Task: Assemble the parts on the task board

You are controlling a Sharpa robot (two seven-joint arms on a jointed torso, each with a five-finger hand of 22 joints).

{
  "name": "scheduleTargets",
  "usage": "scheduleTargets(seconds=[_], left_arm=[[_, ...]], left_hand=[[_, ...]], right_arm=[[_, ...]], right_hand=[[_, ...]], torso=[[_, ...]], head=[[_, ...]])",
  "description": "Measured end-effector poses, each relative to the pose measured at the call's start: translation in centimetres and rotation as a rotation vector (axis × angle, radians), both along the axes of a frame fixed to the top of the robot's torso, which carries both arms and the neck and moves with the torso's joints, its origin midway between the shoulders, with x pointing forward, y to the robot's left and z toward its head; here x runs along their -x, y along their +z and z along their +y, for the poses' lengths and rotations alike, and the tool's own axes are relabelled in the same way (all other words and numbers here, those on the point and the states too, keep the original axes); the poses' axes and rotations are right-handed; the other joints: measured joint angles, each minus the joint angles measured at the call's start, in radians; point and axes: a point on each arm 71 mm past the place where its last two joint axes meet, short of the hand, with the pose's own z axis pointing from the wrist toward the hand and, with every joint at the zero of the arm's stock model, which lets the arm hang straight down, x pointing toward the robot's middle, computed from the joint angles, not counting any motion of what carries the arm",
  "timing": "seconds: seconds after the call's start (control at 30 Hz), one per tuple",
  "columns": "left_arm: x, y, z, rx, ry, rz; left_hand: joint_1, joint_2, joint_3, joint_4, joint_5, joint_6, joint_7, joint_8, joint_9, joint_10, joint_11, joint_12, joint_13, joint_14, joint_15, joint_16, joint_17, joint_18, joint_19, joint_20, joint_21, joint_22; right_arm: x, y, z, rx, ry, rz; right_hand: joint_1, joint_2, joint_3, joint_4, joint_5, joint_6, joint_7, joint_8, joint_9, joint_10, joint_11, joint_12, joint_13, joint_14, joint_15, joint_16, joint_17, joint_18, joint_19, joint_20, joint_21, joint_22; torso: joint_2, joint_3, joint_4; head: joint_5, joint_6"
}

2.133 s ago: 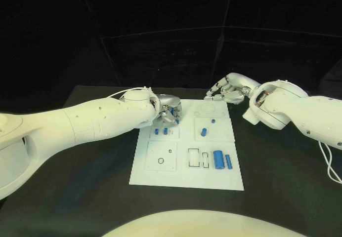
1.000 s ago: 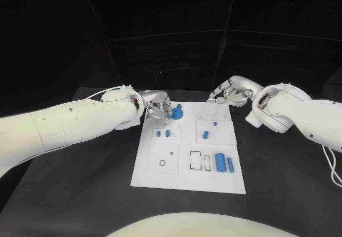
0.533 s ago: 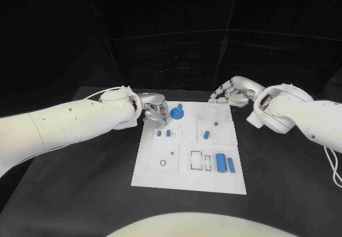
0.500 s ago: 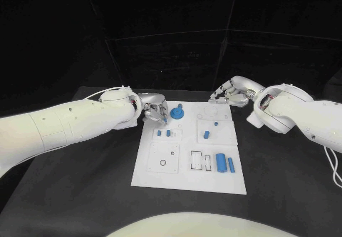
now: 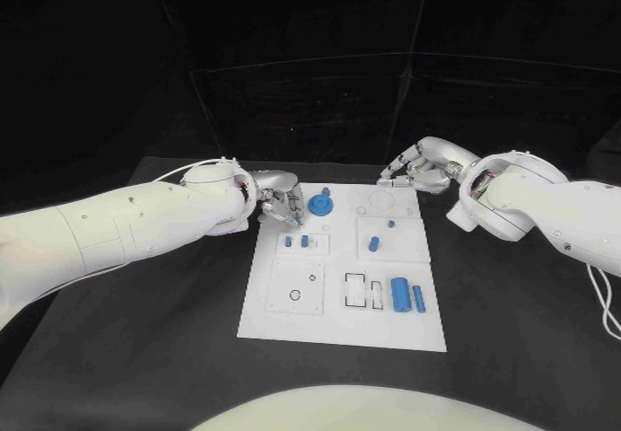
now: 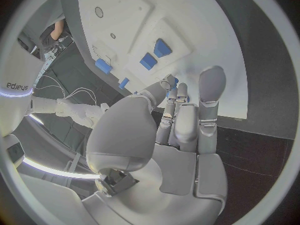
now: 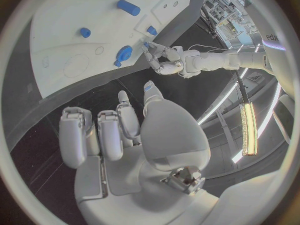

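Observation:
The white task board (image 5: 336, 319) lies in the middle of the black table. A blue gear-like part (image 5: 321, 206) stands at its far left end, also seen in the right wrist view (image 7: 123, 52). My left hand (image 5: 277, 203) hovers at the board's far left corner, just left of that part and apart from it. Its fingertips seem to pinch a small blue piece (image 5: 296, 216), which peeks out between them in the left wrist view (image 6: 175, 80). My right hand (image 5: 416, 169) hangs beyond the board's far right corner, fingers loosely bent and holding nothing.
Two small blue pieces (image 5: 295, 241) lie near the left hand, seen again (image 6: 155, 54) ahead of its fingers. A blue peg (image 5: 372, 242) lies mid-board. Two blue cylinders (image 5: 407, 294) rest at the board's right side, beside outlined slots (image 5: 352, 287).
The left hand has drawn back to the left off the blue gear-like part, which now stands alone on the board. The right hand has barely moved.

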Motion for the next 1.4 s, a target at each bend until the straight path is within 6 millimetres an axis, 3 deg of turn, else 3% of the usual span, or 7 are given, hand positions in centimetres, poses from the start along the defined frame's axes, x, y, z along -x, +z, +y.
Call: scheduleTargets(seconds=[1.0,1.2,1.4], left_arm=[[0.10,-0.55,-0.76,0.003,-0.011,0.011],[0.03,-0.61,-0.63,-0.002,-0.005,0.015],[0.03,-0.65,-0.55,-0.007,-0.001,0.020]], left_hand=[[-0.005,-0.005,0.000,0.000,0.000,0.003,0.003,-0.006,0.000,0.004,0.004,-0.007,0.001,0.000,0.000,0.000,-0.003,0.000,0.000,0.000,-0.001,0.007],[-0.021,-0.021,0.000,0.000,0.000,-0.062,0.019,-0.058,-0.007,-0.019,0.021,-0.032,0.001,-0.004,0.004,0.000,-0.015,0.000,-0.001,0.001,-0.001,0.007],[-0.023,-0.032,-0.006,-0.006,0.000,-0.101,0.024,-0.085,-0.007,-0.043,0.022,-0.042,0.001,0.000,0.007,0.000,-0.023,0.000,-0.004,0.004,-0.001,0.005]], right_arm=[[-0.01,-0.01,0.01,0.000,0.000,0.000],[0.00,0.00,0.01,0.000,0.000,0.000],[0.00,0.00,-0.09,0.000,-0.002,0.000]], right_hand=[[0.000,0.000,0.000,0.000,0.000,0.000,0.000,0.000,0.000,0.000,0.000,0.000,0.000,0.000,0.000,0.000,0.000,0.000,0.000,0.000,0.000,0.000],[0.000,0.000,0.000,0.000,0.000,0.000,0.000,0.000,0.000,0.000,0.000,0.000,0.000,0.000,0.000,0.000,0.000,0.000,0.000,0.000,0.000,0.000],[0.000,0.000,0.000,0.000,0.000,0.000,0.000,0.000,0.000,0.000,0.000,0.000,0.000,0.000,0.000,0.000,0.000,0.000,0.000,0.000,0.000,0.000]], torso=[[0.000,-0.0001,0.0002],[-0.001,0.0000,0.0002],[-0.001,-0.0001,0.0007]], head=[[-0.006,-0.003],[-0.007,-0.003],[-0.007,-0.004]])
